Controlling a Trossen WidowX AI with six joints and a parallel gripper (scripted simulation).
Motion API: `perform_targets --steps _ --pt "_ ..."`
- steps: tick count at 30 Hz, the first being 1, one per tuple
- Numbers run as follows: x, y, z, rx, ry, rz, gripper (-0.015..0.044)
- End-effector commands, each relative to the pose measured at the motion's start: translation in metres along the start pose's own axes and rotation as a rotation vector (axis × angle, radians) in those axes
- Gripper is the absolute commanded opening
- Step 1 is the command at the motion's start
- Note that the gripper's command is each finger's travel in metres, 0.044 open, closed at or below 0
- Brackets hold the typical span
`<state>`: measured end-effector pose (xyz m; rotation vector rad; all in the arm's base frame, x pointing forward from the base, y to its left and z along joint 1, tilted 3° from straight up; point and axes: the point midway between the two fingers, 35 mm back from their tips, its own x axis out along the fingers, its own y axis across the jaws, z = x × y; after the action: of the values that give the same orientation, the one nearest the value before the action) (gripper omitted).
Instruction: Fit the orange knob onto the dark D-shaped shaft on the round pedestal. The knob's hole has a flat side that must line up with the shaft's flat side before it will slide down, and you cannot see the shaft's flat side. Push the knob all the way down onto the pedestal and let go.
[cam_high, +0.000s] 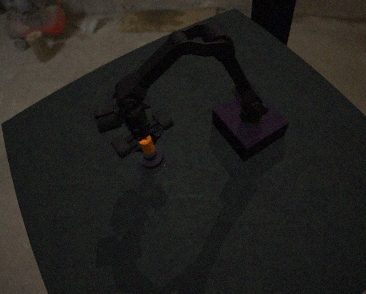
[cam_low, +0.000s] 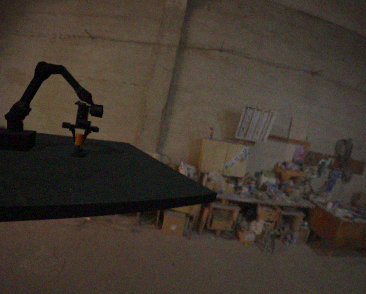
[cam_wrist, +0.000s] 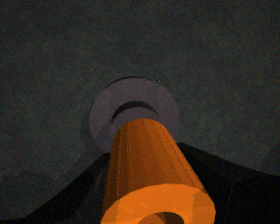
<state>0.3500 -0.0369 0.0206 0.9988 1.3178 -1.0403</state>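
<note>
The gripper (cam_high: 145, 139) (cam_low: 79, 132) is pinching the knob (cam_high: 147, 145) (cam_low: 79, 138) (cam_wrist: 150, 160) between its two fingers, and the knob stands about upright, its long axis pointing down to the table (cam_high: 210, 200) (cam_low: 100, 175) (cam_wrist: 50, 45). The relation that matters is the one between knob and pedestal (cam_high: 144, 162) (cam_low: 74, 154) (cam_wrist: 102, 112): the pedestal is directly below the knob, or very nearly so, and the knob's lower end is near it, with a small space showing in the exterior view. The shaft I cannot make out well; the knob seems to cover it from the wrist side. So I cannot tell if the knob is already a little on the shaft or only resting on its tip. In my judgement, the next move is a small turn about the upright axis with light pressing down, until the flats agree. To push hard before this could tilt the knob or make it slip in the fingers.
</note>
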Motion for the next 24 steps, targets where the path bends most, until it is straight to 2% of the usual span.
perform_targets --steps 1,24 --pt "-0.0030 0.0039 0.0024 0.007 -0.007 0.005 0.0000" --pt "-0.0035 0.0024 0.0019 0.061 -0.007 0.005 0.0000"
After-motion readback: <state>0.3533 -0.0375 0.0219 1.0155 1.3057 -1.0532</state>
